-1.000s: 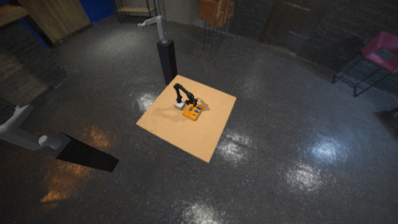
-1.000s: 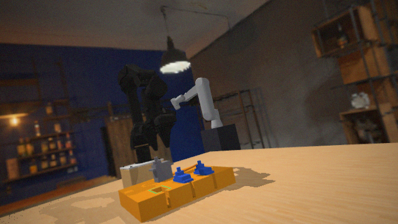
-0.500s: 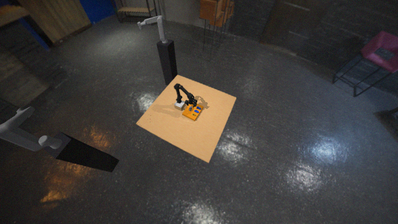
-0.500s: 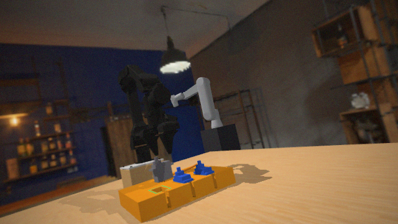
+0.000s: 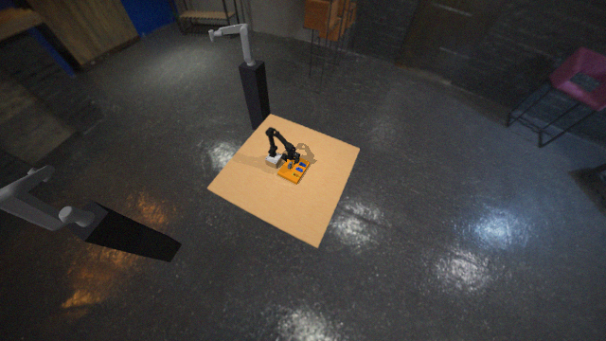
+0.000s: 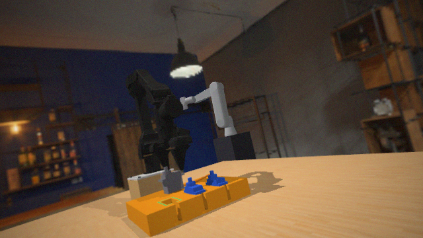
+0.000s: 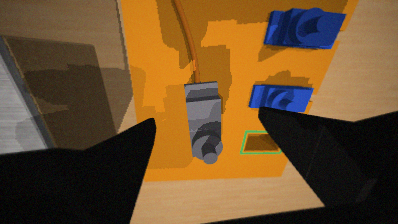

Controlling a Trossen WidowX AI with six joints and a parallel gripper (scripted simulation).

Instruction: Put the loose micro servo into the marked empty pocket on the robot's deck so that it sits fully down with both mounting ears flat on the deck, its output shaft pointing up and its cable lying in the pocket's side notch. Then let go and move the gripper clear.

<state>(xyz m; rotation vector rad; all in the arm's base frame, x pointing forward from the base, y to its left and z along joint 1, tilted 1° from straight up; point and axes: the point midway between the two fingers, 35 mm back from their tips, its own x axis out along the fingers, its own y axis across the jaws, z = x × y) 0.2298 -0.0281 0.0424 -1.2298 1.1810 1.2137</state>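
The loose grey micro servo (image 5: 290, 166) (image 6: 172, 181) (image 7: 204, 117) stands on top of the orange deck (image 5: 286, 176) (image 6: 141, 207) (image 7: 167, 172), beside the pockets, its output shaft pointing up. Its orange cable (image 7: 190, 42) runs away from its far end over the deck. The empty pocket (image 6: 170, 201) (image 7: 261, 143), outlined in green, lies nearer the deck's end. My gripper (image 6: 167, 168) (image 7: 207, 117) is open and empty above the servo, with one fingertip to each side in the wrist view. The right finger hangs over the deck near the pocket's corner. Finger height over the deck is hard to tell.
Two blue servos (image 6: 194, 188) (image 6: 216, 180) (image 7: 282, 97) (image 7: 306, 29) sit in the deck's other pockets, close to the right finger. A pale box (image 5: 274, 160) (image 6: 140, 189) stands behind the deck by the arm's base. The wooden table (image 5: 265, 208) (image 6: 314, 188) carries them.
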